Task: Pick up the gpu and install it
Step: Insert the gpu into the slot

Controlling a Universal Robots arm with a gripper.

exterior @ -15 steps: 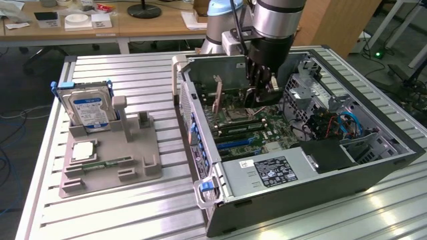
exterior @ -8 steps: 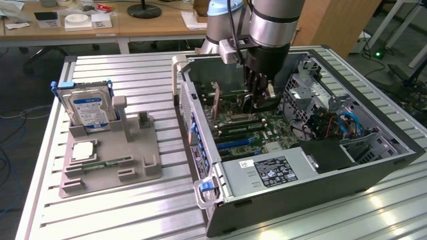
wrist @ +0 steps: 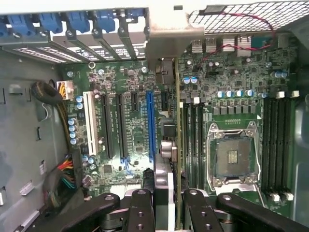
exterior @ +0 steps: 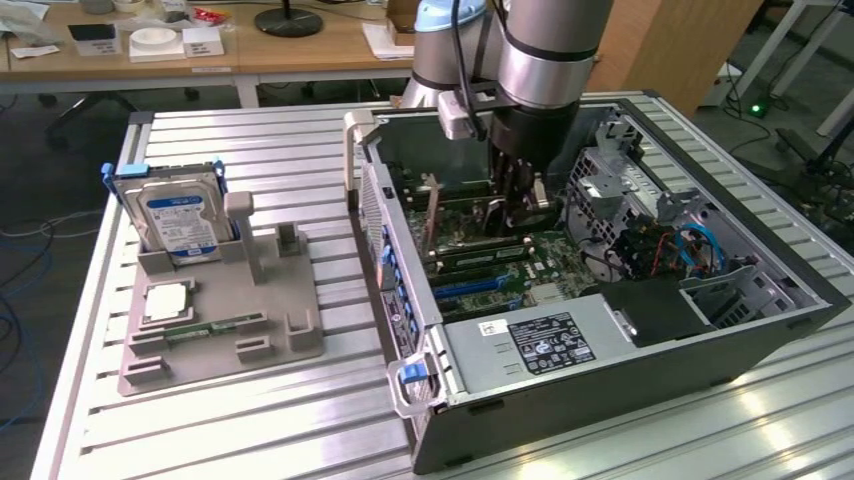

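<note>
wrist view
pincer [wrist: 167,197]: clamped on the gpu, one finger on each face of the card
gpu [wrist: 167,145]: edge-on, running straight out from between the fingers; its pale bracket [wrist: 168,36] is the end farthest from the pincer, at the rear wall by the blue clips [wrist: 72,21]
board [wrist: 125,82]: under the pincer and card
blue slot [wrist: 150,125]: just to one side of the card edge, parallel to it
ram slots [wrist: 193,140]: just to the other side of the card
socket [wrist: 232,157]: empty, further out past the ram slots
seating: cannot tell whether the card edge is down in a slot or just above it

exterior view
arm [exterior: 534,60]: reaching down into the open case [exterior: 667,330]; pincer deep inside, low over the board
gpu: in the pincer, inside the case
holder [exterior: 220,300]: well away from the pincer, outside the case on the exterior view's left
drive [exterior: 180,215]: upright in the holder
table [exterior: 267,420]: under case and holder

progress
done: pick-up; card is gripped, carried into the case and lined up along the slots
left: by my read, the final push home and the release; full seating is not confirmed
</note>
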